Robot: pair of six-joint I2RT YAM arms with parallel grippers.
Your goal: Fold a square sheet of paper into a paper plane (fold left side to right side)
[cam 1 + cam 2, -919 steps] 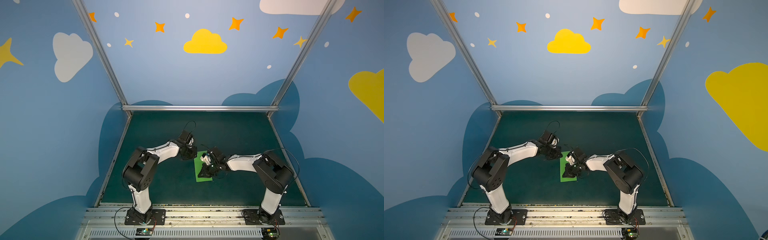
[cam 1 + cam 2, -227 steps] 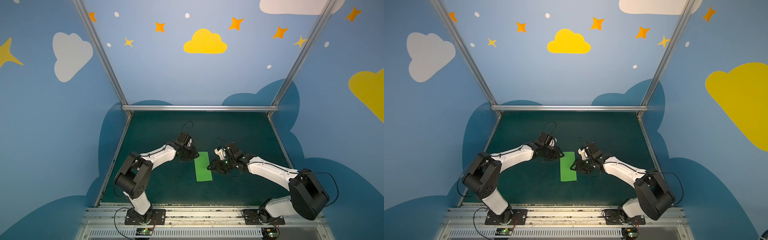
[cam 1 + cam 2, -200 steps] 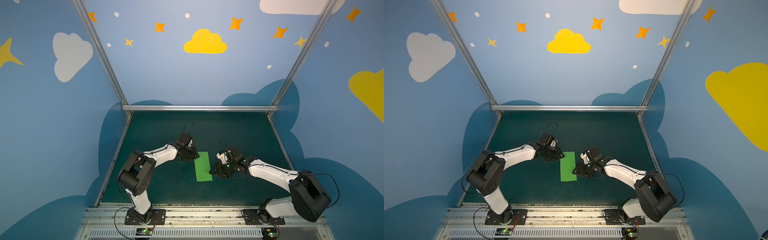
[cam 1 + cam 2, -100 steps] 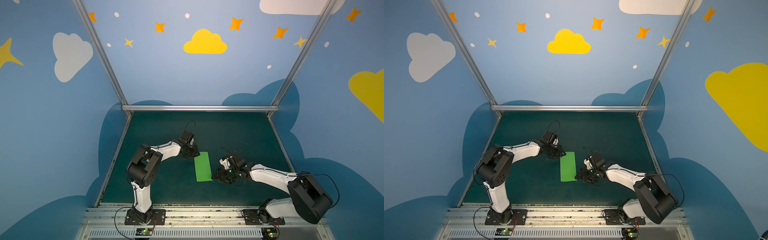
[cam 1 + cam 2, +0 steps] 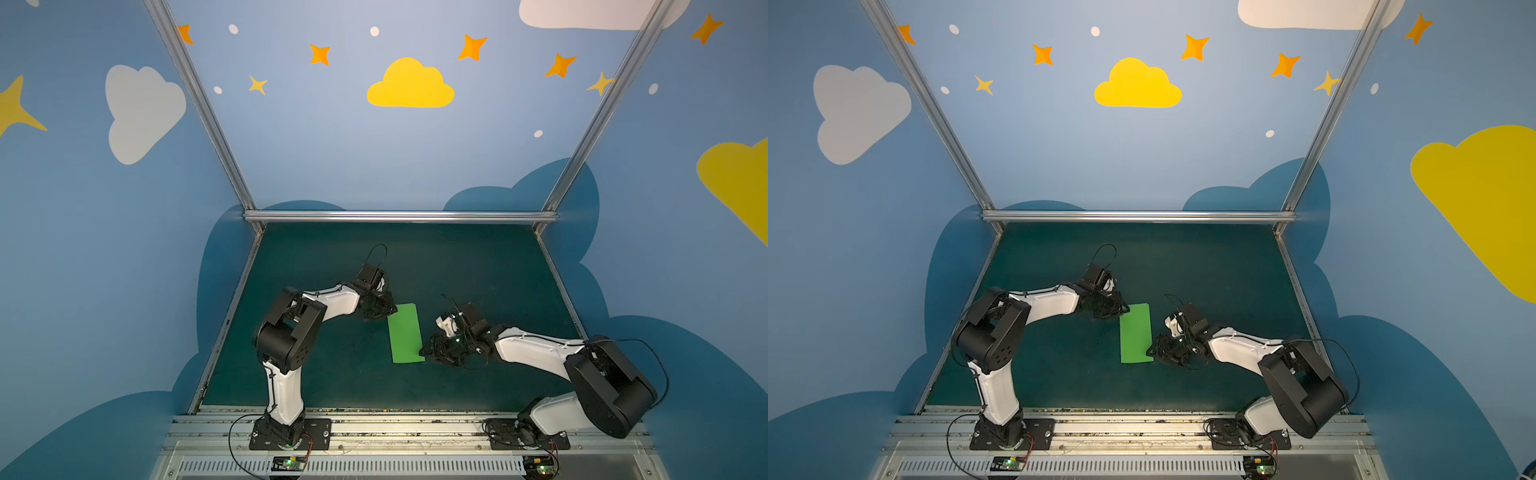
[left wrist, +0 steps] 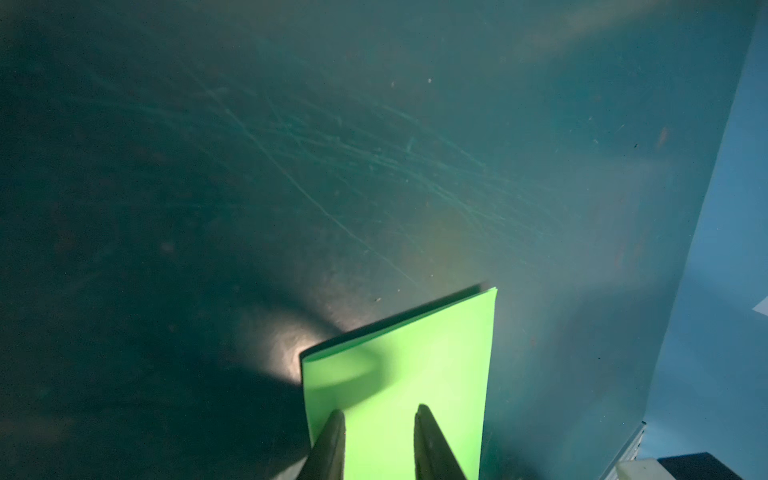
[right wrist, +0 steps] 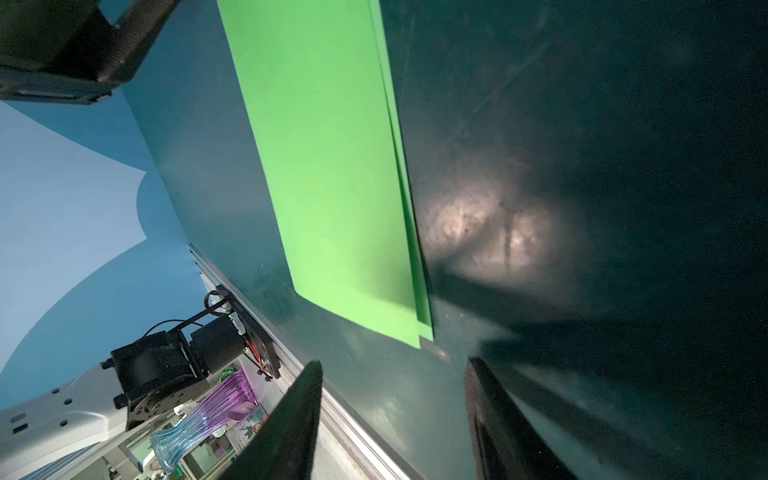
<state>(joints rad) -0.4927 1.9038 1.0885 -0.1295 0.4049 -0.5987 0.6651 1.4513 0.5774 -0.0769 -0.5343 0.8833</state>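
Square sheet of paper (image 5: 406, 332): lies flat on the table (image 5: 478, 266) at the centre of the frame in both top views, folded to a narrow rectangle. Its long axis runs near to far, leaning slightly left at the far end. No point or wings are formed. Judged: the half-fold is made and the plane itself is not begun.

Farther: the right gripper (image 5: 427, 352), low over the table at the sheet's lower right corner in a top view. In the right wrist view this gripper (image 7: 395, 361) has its fingers set wide apart and holds nothing. The sheet's corner lies just ahead of the tips, not between them. The same view shows two layers along the long edge on this side, the lower one protruding slightly. The loose edges therefore face this gripper and do not quite align.

Nearer: the left gripper (image 5: 390, 312), at the sheet's upper left corner. In the left wrist view its fingers (image 6: 332, 432) stand a narrow gap apart above the paper, with green showing between them and nothing pinched. Whether the tips press on the sheet cannot be told. At the far short edge a dark gap shows under the top layer near one corner.

Deciding relation: the sheet lies left of the right gripper, with its long axis crossing that arm's line of reach. The left gripper is over the paper and is the nearer of the two. Judged: any further crease calls for one gripper to pin the sheet while the other lifts a corner. Thin paper on a smooth table may slide.
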